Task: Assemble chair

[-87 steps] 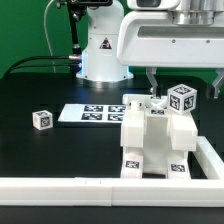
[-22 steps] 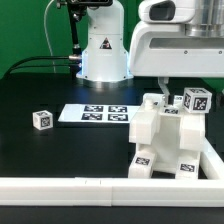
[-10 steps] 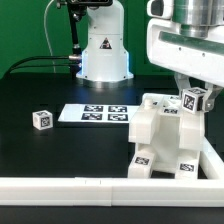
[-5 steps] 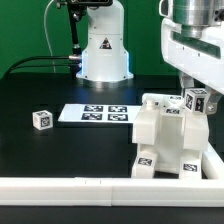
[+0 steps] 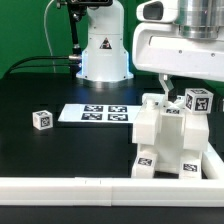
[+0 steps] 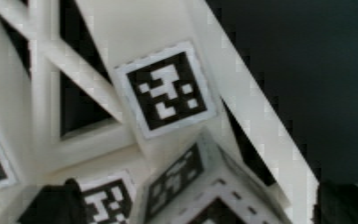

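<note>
The white blocky chair point(image 5: 163, 138) stands at the exterior view's right with tags on its lower front. A post with a tagged cube top point(image 5: 197, 101) rises at its right side. My gripper point(image 5: 182, 94) hangs straight above and straddles that post; one finger point(image 5: 165, 87) shows and the other is at the picture's right edge. In the wrist view the X-braced frame and its tag point(image 6: 167, 88) fill the picture. The post's tagged corner point(image 6: 190, 178) sits between my dark fingertips point(image 6: 51, 205), which are open around it.
A small loose tagged cube point(image 5: 41, 119) lies on the black table at the exterior view's left. The marker board point(image 5: 93, 113) lies behind the middle. A long low white rail point(image 5: 90, 186) runs along the front and up the right side. The robot base point(image 5: 100, 50) stands at the back.
The hand twisted about its vertical axis, the tagged post top turning with it, and has now swung back to its square orientation. The chair has shifted a little to the right.
</note>
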